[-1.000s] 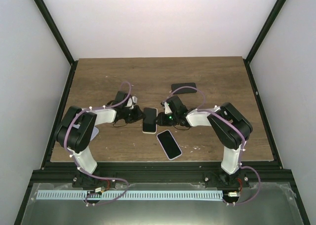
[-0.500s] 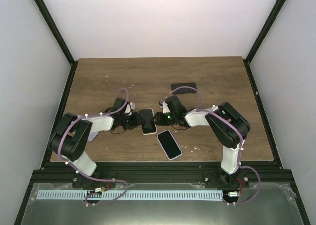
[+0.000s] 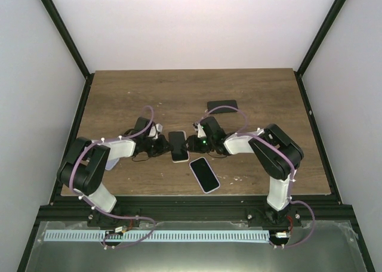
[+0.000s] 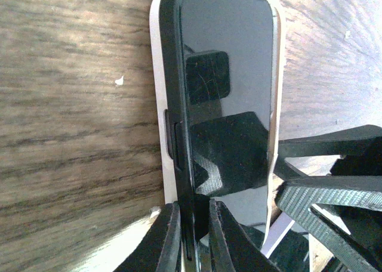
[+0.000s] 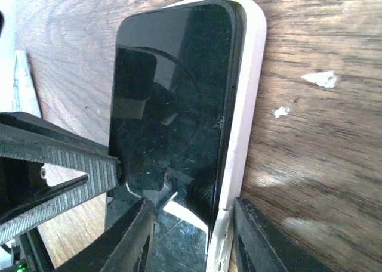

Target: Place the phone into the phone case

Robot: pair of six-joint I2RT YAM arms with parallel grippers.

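Near the middle of the worktop (image 4: 71,105), the phone (image 4: 230,75) sat partly inside the white phone case (image 4: 156,105). The case lay flat on the wood with its open side up. The phone was black and its glass faced up. One long side of the phone was tucked down behind the case wall. The other long side, the one with the buttons, stuck up above the case rim. So the phone was tilted and not all the way in.

The left gripper (image 4: 194,224) was at the raised side of the phone, near the middle. Its two fingers were pulled in close and pinched that raised edge between them. The right gripper (image 5: 191,206) was at the other long side, across from the left one. Its fingers stood partly apart. One finger was over the glass and one was out past the case wall, with the case rim between them. I could not tell if they pressed on it.

A white-rimmed phone (image 3: 204,174) lay flat just beside the case, closer to the arm bases and a bit to the right. A dark phone (image 3: 222,105) lay farther back on the wood, past the right gripper and well apart from the case.
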